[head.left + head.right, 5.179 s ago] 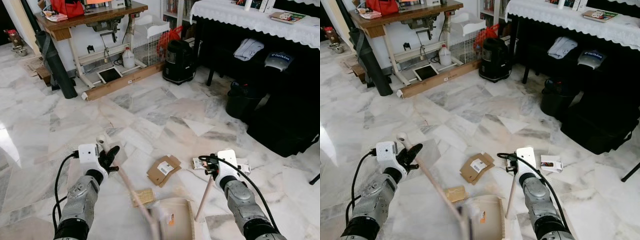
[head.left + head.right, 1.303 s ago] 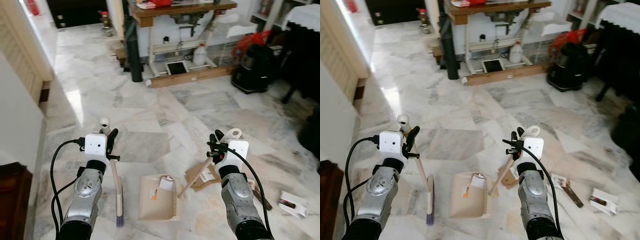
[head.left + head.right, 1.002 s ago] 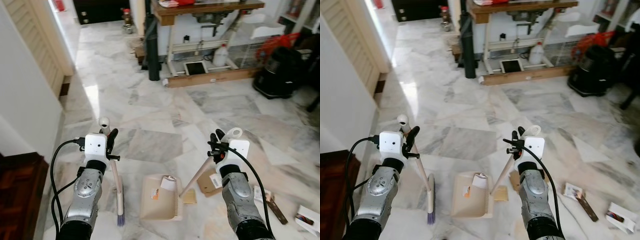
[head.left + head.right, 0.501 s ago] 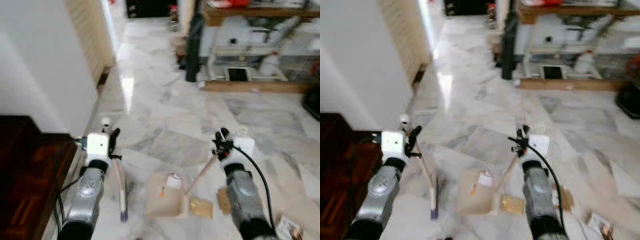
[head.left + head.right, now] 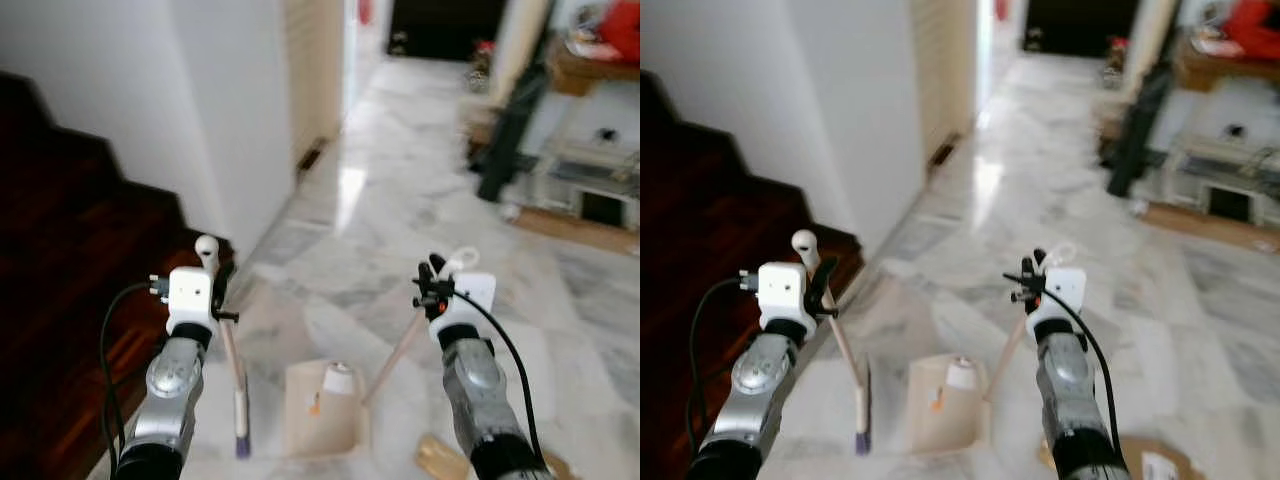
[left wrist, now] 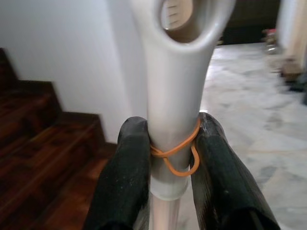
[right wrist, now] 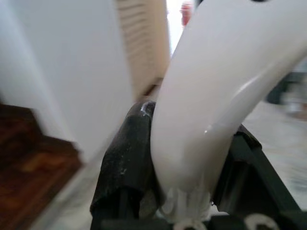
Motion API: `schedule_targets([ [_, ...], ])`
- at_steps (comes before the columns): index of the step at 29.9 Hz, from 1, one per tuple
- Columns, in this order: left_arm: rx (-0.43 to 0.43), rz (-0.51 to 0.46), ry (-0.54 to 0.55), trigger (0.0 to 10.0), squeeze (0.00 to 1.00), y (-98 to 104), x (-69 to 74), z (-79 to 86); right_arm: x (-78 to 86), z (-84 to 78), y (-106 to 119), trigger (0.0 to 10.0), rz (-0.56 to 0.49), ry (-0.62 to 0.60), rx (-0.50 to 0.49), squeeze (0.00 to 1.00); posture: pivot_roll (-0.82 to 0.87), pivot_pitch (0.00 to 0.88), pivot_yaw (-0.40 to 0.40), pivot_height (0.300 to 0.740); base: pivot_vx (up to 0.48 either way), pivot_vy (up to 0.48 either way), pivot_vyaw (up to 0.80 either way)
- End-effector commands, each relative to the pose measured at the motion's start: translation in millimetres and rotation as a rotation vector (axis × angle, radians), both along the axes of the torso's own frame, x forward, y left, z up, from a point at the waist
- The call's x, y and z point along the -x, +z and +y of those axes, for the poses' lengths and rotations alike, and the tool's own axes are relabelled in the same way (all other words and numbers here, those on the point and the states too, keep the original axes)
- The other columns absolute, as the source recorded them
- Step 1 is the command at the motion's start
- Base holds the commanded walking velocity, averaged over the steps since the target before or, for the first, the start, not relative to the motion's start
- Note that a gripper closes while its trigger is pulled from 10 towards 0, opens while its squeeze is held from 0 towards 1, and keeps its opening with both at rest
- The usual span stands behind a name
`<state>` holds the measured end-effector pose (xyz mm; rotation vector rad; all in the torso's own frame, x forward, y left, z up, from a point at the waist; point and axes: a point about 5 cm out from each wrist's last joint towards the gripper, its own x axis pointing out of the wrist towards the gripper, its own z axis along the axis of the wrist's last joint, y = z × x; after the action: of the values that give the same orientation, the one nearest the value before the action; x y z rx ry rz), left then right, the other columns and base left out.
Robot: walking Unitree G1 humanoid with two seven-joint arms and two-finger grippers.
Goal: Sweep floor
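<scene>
My left gripper [image 5: 222, 300] is shut on the white handle of a small broom [image 5: 233, 375], whose purple bristles hang low over the marble floor. In the left wrist view its black fingers [image 6: 127, 163] clamp the broom handle [image 6: 173, 115], which has an orange rubber band around it. My right gripper [image 5: 432, 290] is shut on the long handle of a beige dustpan [image 5: 322, 408]. The pan holds a white crumpled piece [image 5: 338, 379] and a small orange scrap. The right wrist view shows the dustpan handle [image 7: 206, 110] held between the fingers.
Dark wooden stairs [image 5: 70, 290] rise at the left beside a white wall [image 5: 190, 110]. Marble floor [image 5: 420, 180] runs ahead to a dark doorway. A cardboard piece [image 5: 440, 458] lies on the floor near my right arm. A table and dark post stand far right.
The whole view has swung left: stairs and wall now take up the left side, and the table has shifted far right. Both grippers keep their hold on broom and dustpan.
</scene>
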<state>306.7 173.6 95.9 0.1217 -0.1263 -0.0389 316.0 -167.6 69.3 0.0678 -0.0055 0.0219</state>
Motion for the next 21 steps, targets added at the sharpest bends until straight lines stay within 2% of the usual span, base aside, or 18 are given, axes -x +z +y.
schedule_targets([
  [1, -0.016, -0.045, -0.006, 10.0, 0.0, 10.2, -2.3, -0.9, -3.0, -1.2, 6.8, 10.0, -0.03, -0.007, -0.008, 0.0, 0.09, 0.0, 0.008, 0.74, 0.0, 0.0, 0.79],
  [21, -0.017, -0.037, -0.012, 10.0, 0.0, 8.0, -0.2, -2.4, -2.1, 1.0, 5.2, 10.0, -0.026, 0.003, -0.008, 0.0, 0.09, 0.0, 0.013, 0.74, 0.0, 0.0, 0.8],
])
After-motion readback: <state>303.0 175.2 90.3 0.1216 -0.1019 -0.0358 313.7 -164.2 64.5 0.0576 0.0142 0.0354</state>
